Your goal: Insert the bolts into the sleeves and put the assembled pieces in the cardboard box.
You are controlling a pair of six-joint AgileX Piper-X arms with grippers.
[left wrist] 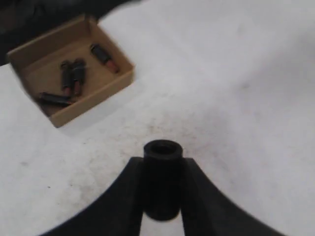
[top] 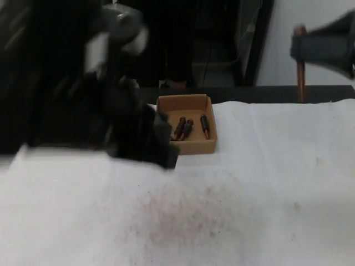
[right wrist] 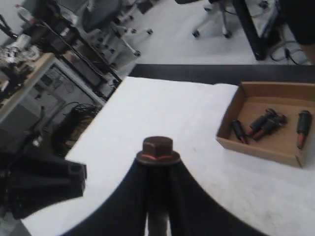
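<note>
Black sleeve (left wrist: 162, 189) held in left end effector (left wrist: 163, 167); bolt (right wrist: 157, 147) held in right end effector (right wrist: 158, 168); cardboard box (left wrist: 96, 101) holds assembled pieces (left wrist: 72, 78)

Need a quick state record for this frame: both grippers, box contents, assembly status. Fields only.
left gripper: shut on a black sleeve
right gripper: shut on a bolt, head past the fingertips
cardboard box: on the white cloth
box contents: four assembled pieces
held bolt and sleeve: apart, not yet joined

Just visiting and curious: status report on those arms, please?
Left gripper shut on sleeve. Right gripper shut on bolt. Not yet joined. Four assembled pieces in cardboard box.
</note>
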